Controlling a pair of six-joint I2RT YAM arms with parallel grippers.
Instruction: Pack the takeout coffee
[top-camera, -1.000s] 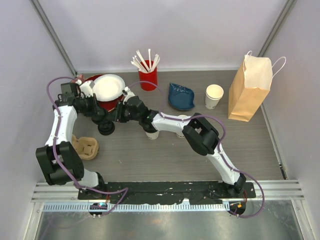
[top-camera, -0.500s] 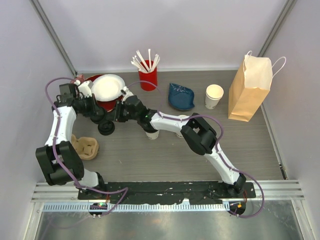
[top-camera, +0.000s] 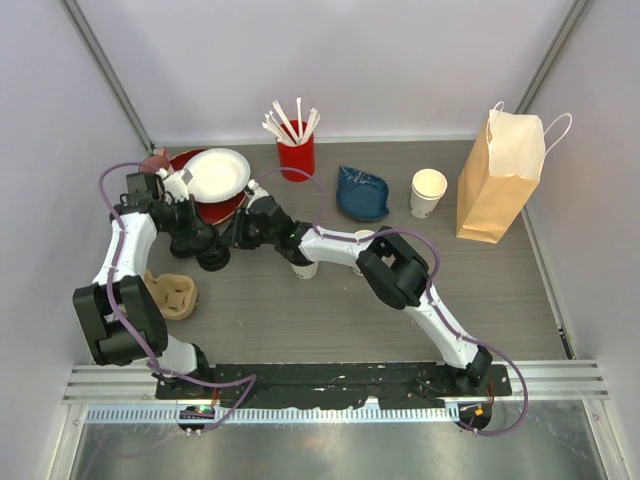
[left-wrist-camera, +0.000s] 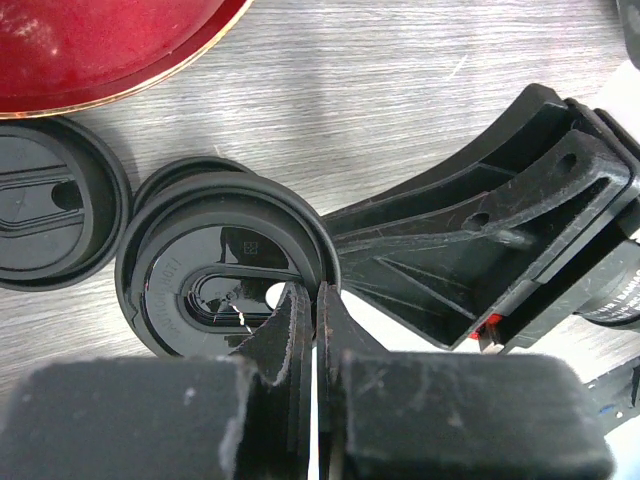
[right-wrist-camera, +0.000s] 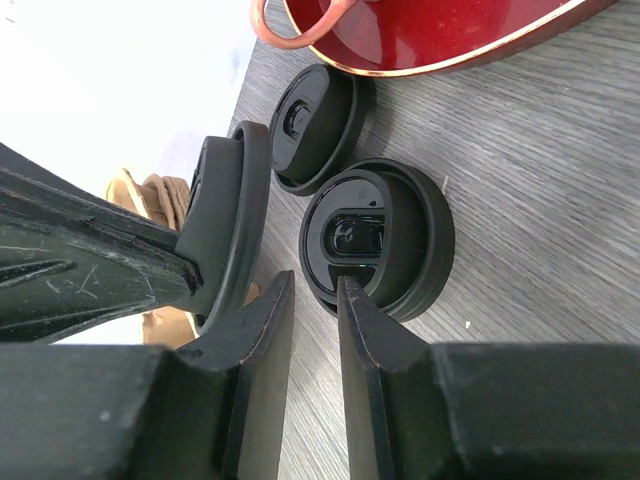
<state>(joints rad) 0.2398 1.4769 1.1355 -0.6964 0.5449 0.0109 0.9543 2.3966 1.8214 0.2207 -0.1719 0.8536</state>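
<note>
My left gripper (left-wrist-camera: 315, 290) is shut on the rim of a black plastic lid (left-wrist-camera: 225, 260) and holds it on edge just above the table. A second lid (left-wrist-camera: 185, 168) lies partly under it, and a third lid (left-wrist-camera: 50, 230) lies further left. My right gripper (right-wrist-camera: 315, 280) hangs open with a narrow gap and only bare table between its fingers, its tip at the edge of the lid held by my left gripper. From above, both grippers meet near a lid (top-camera: 212, 257). Two white paper cups (top-camera: 305, 267) (top-camera: 365, 238) show partly under the right arm, their tops mostly hidden.
A red plate (top-camera: 228, 209) with a white paper plate (top-camera: 218, 175) on it sits just behind the grippers, a pink mug (top-camera: 155, 160) beside it. A cardboard cup carrier (top-camera: 172, 293) lies near left. Red straw holder (top-camera: 296, 158), blue pouch (top-camera: 362, 192), lidless cup (top-camera: 428, 190) and paper bag (top-camera: 497, 180) stand at the back.
The right gripper's jaws have narrowed a little. Both wrists have shifted slightly around the lids; the left grip on the lid is unchanged.
</note>
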